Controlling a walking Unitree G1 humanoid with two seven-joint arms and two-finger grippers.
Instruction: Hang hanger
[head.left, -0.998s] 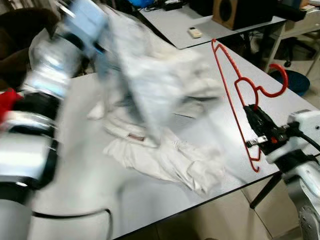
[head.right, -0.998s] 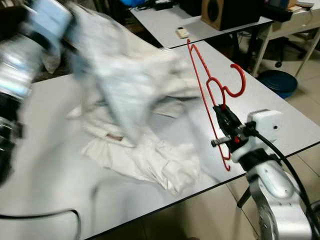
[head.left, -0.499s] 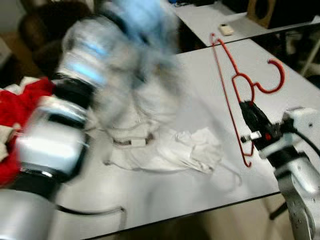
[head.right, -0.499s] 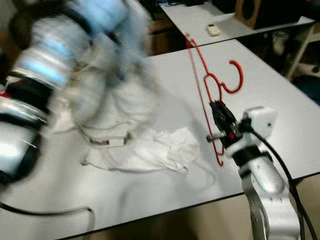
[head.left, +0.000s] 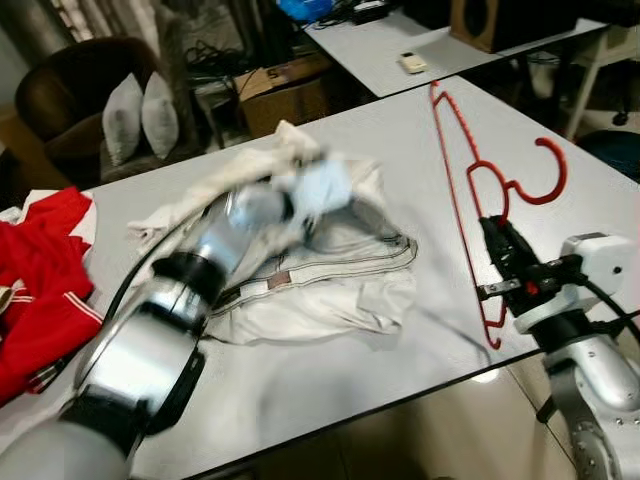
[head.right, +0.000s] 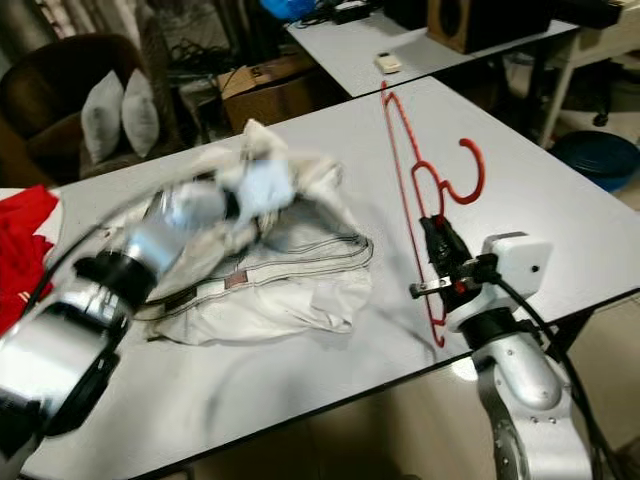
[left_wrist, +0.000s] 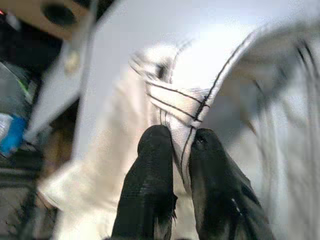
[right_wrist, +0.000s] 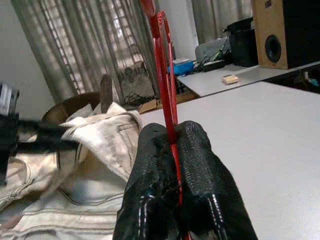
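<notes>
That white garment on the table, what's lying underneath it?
The white garment rests on the grey table, which shows all around it. The left gripper pinches its seam. Anything beneath its folds is covered.

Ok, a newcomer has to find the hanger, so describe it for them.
On the grey table, look to the robot's right of the white garment. The red hanger stands on edge there, pinched in the right tool: thin red wire with a hook.

Even indoor light, brightest through the curtained window (right_wrist: 95, 45). The left arm (head.left: 200, 270) smears with motion blur, and the left wrist view is soft. A glare spot sits on the floor (head.left: 482, 376) beneath the surface (head.left: 330, 360) edge.
</notes>
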